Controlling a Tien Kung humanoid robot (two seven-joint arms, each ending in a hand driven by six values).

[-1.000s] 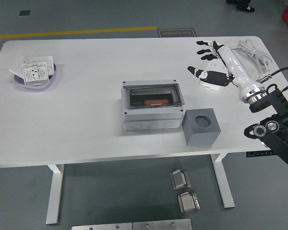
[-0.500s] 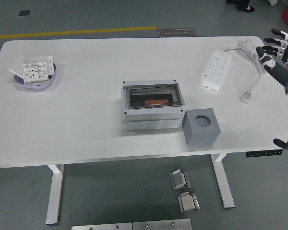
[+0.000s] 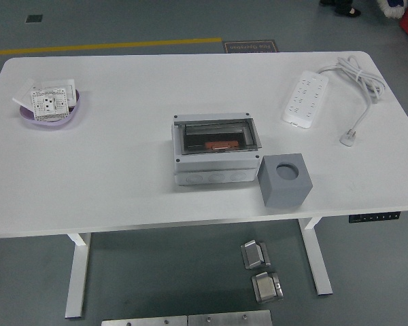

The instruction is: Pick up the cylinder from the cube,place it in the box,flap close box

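Note:
The grey box (image 3: 216,151) stands at the table's middle with its clear flap lid down. An orange-red cylinder (image 3: 221,145) lies inside it, seen through the lid. The grey cube (image 3: 285,180) stands right of the box near the front edge, and the round hole in its top is empty. Neither of my hands shows over the table. A small white blur (image 3: 392,5) sits at the top right edge; I cannot tell what it is.
A white power strip (image 3: 304,99) with its cord and plug (image 3: 347,139) lies at the back right. A purple bowl (image 3: 49,109) holding white socket plates sits at the far left. Metal parts lie on the floor below the table.
My right arm, which reached over the power strip a second ago, has pulled back to the right and out of the picture. The box, cube and power strip have not moved.

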